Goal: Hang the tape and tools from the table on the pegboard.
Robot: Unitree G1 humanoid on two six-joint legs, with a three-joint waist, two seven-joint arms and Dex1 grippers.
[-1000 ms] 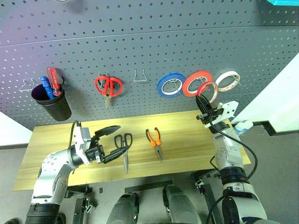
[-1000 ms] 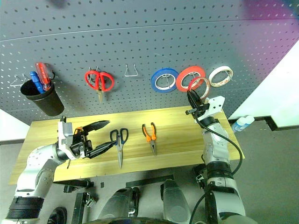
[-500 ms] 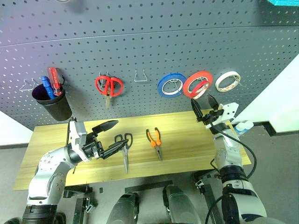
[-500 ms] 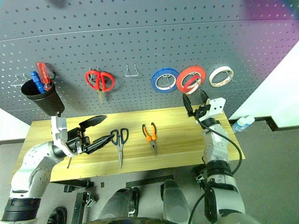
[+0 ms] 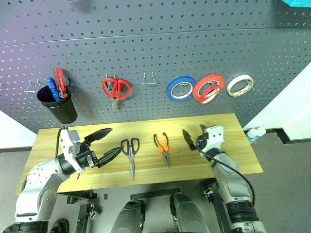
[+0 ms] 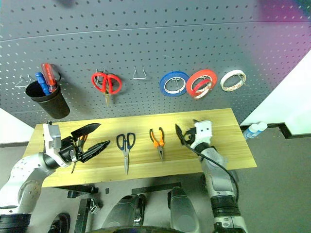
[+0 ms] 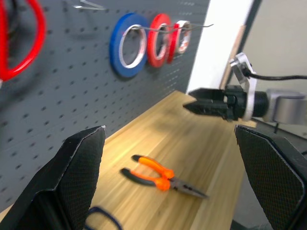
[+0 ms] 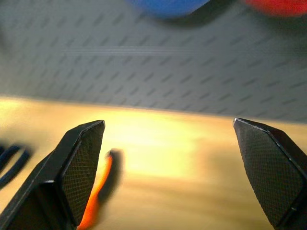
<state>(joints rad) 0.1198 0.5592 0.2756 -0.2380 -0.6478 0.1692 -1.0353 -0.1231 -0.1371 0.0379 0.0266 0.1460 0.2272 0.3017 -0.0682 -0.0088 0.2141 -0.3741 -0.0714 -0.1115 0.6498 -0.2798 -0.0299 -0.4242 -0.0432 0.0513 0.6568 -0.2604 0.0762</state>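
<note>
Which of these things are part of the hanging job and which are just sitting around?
Job:
thin tape, already hung beside the red roll
dark scissors
pliers
orange screwdriver
table
pegboard

Just there:
red scissors
blue roll
red roll
white roll
black cup
bottle

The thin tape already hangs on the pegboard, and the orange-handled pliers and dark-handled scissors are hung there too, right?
Not quite. The thin tape does hang on the pegboard, but the left eye view shows the orange-handled pliers and dark-handled scissors lying on the table.
</note>
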